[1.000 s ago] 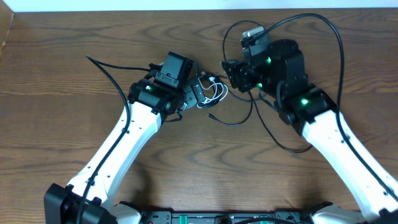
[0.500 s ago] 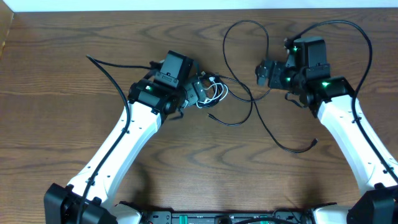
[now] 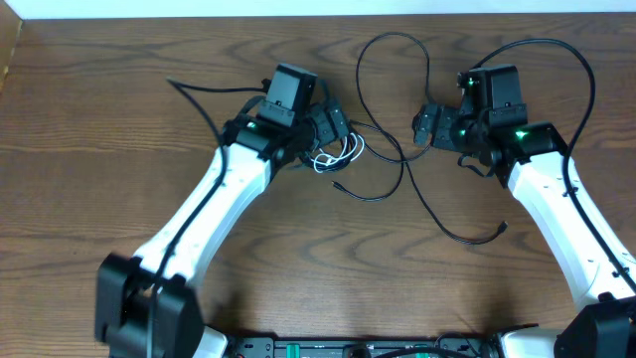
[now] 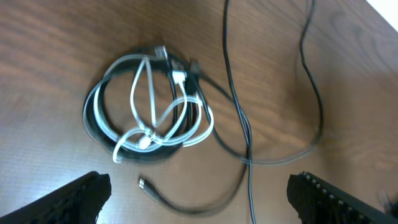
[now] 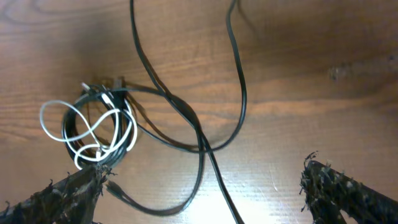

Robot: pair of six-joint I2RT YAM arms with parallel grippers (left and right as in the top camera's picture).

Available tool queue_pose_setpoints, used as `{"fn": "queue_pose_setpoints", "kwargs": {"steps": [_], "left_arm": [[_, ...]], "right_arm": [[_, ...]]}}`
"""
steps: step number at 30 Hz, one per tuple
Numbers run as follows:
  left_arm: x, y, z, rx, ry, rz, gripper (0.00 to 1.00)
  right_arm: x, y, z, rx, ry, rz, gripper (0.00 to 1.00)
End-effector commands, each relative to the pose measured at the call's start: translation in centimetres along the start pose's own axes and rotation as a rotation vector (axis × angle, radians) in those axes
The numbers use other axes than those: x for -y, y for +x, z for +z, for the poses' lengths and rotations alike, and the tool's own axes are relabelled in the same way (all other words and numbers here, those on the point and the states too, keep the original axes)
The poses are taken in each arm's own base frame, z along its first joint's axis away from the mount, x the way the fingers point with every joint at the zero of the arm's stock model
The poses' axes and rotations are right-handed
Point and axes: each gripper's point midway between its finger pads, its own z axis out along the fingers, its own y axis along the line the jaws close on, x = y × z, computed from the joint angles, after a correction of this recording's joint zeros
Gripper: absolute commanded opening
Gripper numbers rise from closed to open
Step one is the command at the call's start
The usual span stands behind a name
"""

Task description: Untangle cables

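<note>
Both sets of fingers are spread wide rn, nothing in either. Left fingers [image 3: 328, 121] hover right over the white cable [image 4: 144, 140], which sits coiled on the worktop [image 3: 99, 199], wound up w/ a black coil [image 4: 155, 155]. Right fingers [image 3: 429, 127] hang off to the side, apart from the bundle, near the long black cable [image 3: 419, 199] that loops toward the far edge and trails back to the near side. A short black lead [image 4: 186, 202] lies just beside the coil.

IMO the step is picking a grab spot. I'd go for one white strand at the coil's outer edge, not the whole wad, or both colours prob lift together. Have the right side pin the black stuff, then draw the white out slow and low. Watch where the long black one crosses the coil's edge, that's where it'll likely snag. Can't tell which strand is on top there tbh.
</note>
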Motion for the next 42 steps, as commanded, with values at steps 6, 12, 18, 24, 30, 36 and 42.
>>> {"fn": "queue_pose_setpoints", "kwargs": {"steps": [6, 12, 18, 24, 30, 36, 42], "left_arm": [[-2.6, 0.0, 7.1, -0.027, -0.093, -0.034, 0.9], [-2.9, 0.2, 9.2, -0.036, -0.088, -0.061, 0.7], [-2.1, -0.7, 9.3, 0.001, -0.056, -0.056, 0.49], [-2.8, -0.3, 10.0, -0.009, -0.076, -0.057, 0.39], [-2.7, 0.0, 10.2, -0.026, -0.067, -0.058, 0.08], [2.9, 0.7, 7.9, -0.121, 0.196, -0.038, 0.07], [9.8, -0.7, 0.1, -0.094, 0.486, -0.001, 0.07]], "right_arm": [[0.6, 0.6, -0.2, -0.03, 0.027, 0.02, 0.99], [0.5, 0.6, -0.2, -0.028, 0.026, 0.02, 0.99], [0.5, 0.6, -0.2, -0.029, 0.026, 0.019, 0.99], [0.5, 0.6, -0.2, -0.029, 0.026, 0.019, 0.99], [0.5, 0.7, -0.2, -0.031, 0.027, 0.019, 0.99], [0.6, 0.7, -0.2, -0.034, 0.028, 0.02, 0.99], [0.6, 0.8, -0.2, -0.035, 0.028, 0.02, 0.99]]}}
